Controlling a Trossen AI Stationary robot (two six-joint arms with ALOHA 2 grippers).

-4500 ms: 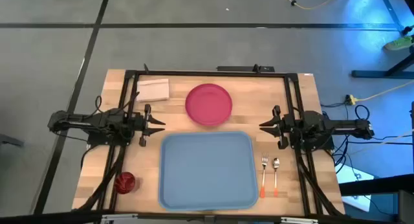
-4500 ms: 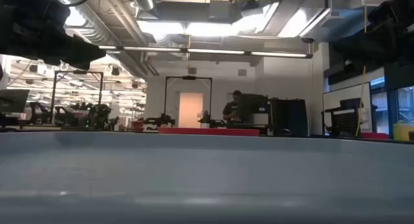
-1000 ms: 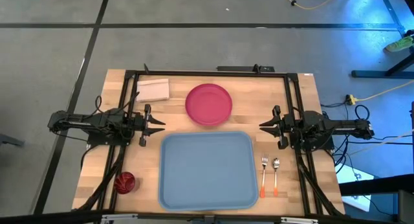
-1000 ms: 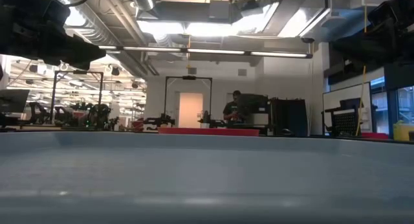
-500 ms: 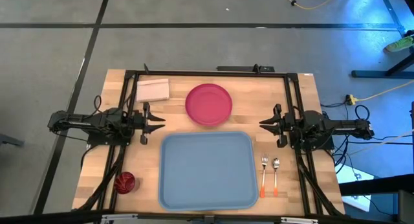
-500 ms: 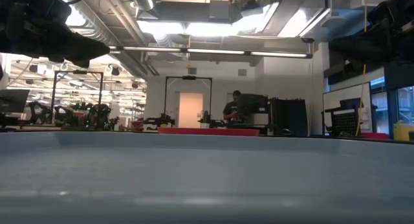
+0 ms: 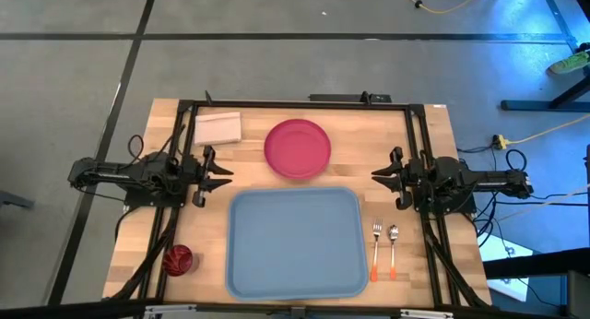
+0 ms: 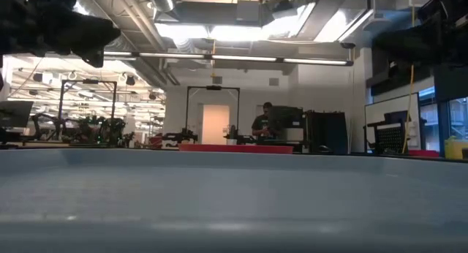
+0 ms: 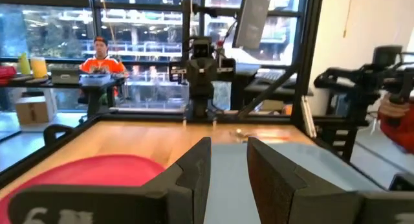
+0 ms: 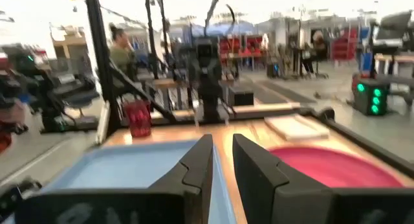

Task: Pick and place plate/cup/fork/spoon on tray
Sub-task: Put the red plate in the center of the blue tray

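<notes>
The pink-red plate [image 7: 298,148] lies flat on the table at the far middle. The light-blue tray [image 7: 295,242] lies just near of it. The dark red cup [image 7: 178,259] stands at the near left corner. The fork [image 7: 376,249] and the spoon [image 7: 394,249] lie side by side right of the tray, with their orange handles toward the near edge. My left gripper [image 7: 223,176] hangs over the table left of the tray's far corner, with a narrow gap between its fingers [image 9: 228,169]. My right gripper [image 7: 376,177] hangs right of the tray's far corner, also narrowly open [image 10: 222,166]. Both are empty.
A white folded cloth [image 7: 218,127] lies at the far left, beside the plate. A black frame [image 7: 295,104] runs along the table's far and side edges. In the low view the tray's rim [image 8: 234,161] fills the foreground. A person [image 8: 265,123] stands far off in the room.
Both arms have risen a little, the left one more, as the low view shows. My left gripper has turned slightly. None of the things on the table has moved.
</notes>
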